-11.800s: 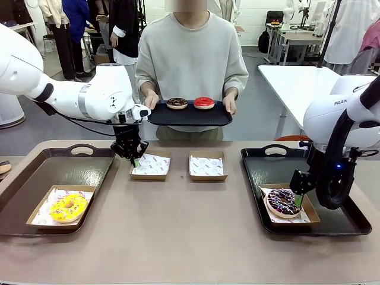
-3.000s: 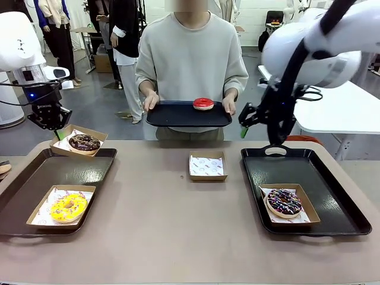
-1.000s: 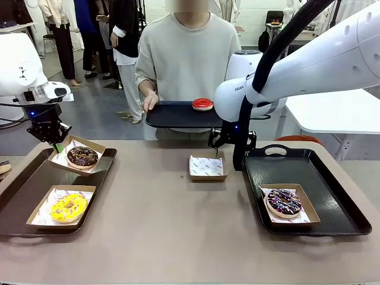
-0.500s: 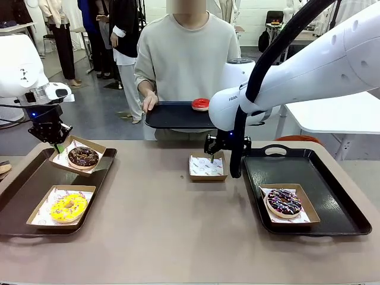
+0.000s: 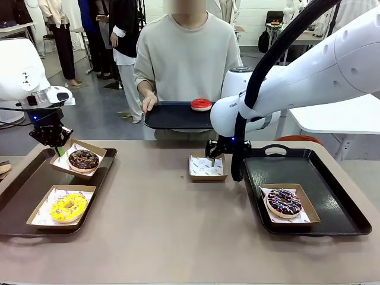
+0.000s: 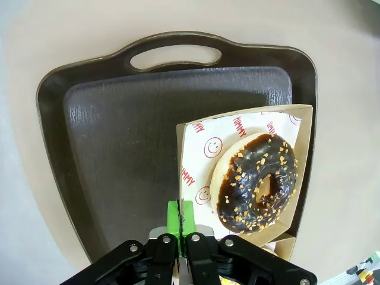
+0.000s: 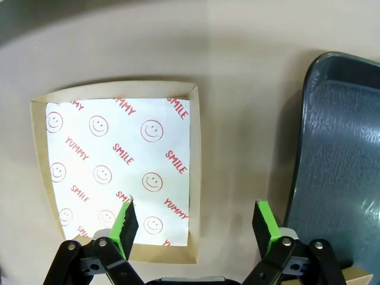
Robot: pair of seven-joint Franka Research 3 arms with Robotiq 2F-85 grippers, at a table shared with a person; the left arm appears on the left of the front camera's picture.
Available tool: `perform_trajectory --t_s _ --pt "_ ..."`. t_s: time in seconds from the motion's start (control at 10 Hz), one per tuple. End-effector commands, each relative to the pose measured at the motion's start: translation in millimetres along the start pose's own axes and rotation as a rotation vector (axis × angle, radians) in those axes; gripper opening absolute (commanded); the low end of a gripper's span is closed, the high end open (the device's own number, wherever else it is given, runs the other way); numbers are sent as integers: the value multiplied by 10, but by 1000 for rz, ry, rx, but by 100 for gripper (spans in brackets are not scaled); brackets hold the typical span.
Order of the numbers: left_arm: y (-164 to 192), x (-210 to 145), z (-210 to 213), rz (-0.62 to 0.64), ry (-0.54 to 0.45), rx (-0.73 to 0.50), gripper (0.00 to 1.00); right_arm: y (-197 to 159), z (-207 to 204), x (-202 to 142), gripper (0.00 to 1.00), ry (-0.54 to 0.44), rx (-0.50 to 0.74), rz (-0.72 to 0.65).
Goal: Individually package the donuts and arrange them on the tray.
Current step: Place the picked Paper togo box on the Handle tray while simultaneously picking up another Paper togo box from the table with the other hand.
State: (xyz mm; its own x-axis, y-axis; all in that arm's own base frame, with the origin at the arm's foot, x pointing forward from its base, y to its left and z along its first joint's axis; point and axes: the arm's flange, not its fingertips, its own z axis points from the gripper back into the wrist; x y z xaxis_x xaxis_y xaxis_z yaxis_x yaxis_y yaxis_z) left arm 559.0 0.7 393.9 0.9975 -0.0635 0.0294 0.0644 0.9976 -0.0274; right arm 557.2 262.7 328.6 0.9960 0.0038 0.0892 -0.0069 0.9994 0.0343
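Left tool point(image 6: 183, 228): jaws together, clamped on the left wall of a cardboard box point(image 6: 184, 178); seen at the table's far left corner point(image 5: 55, 145).
Held box: carries the chocolate donut point(image 6: 256, 182); tilted, above the far right corner of the left tray point(image 5: 29, 178).
Yellow donut point(image 5: 68, 207): in its own box point(image 5: 37, 217), near end of the left tray.
Right tool point(image 7: 196, 222): jaws apart, gripping nothing; it straddles the side wall of the empty box point(image 7: 196, 172), one pad point(image 7: 126, 221) over the printed paper, the other point(image 7: 264, 224) over bare table point(image 7: 249, 130).
Empty box: far middle of the table point(image 5: 207, 167), just beside the right tray point(image 5: 341, 222).
Sprinkled donut point(image 5: 283, 202): boxed, on the right tray.
Red donut point(image 5: 200, 104): on a black tray point(image 5: 172, 116) held by the person point(image 5: 187, 53) beyond the far edge.
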Motion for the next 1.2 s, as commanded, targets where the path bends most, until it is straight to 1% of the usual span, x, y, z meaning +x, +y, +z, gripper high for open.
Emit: perform_trajectory --t_s 0.0,0.3,0.7,1.1 --pt "-33 25 -46 22 -1 0 1 -41 -30 -4 100 0 37 2" --pt "-150 105 -37 47 24 5 1 -72 -32 -4 100 5 43 -3" --pt "-200 174 -78 95 47 13 1 -107 -66 -10 100 19 52 -2" --pt "-224 196 -181 95 70 16 1 -124 -101 -29 100 35 53 -1"
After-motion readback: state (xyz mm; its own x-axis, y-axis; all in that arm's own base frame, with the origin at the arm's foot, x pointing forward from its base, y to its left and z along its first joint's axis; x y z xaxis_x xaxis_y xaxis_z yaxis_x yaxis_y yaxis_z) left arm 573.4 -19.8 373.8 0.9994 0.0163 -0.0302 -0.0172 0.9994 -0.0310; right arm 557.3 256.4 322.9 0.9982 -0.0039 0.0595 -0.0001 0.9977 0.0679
